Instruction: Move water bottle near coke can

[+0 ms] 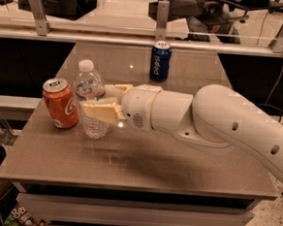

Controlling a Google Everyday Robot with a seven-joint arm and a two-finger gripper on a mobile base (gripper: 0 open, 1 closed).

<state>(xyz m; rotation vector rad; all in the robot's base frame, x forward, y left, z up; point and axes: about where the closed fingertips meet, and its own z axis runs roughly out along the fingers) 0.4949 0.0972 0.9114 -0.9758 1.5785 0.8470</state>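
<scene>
The clear ribbed water bottle with a white cap stands upright at the left of the brown table. My gripper reaches in from the right and is shut on the bottle's middle, one yellowish finger in front of it and the other behind. The orange-red coke can with a silver top stands just left of the bottle, with a narrow gap between them. My white arm stretches across the table's right half.
A dark blue Pepsi can stands at the back centre of the table. Behind the table runs a railing with metal posts. The table's left edge lies close to the coke can.
</scene>
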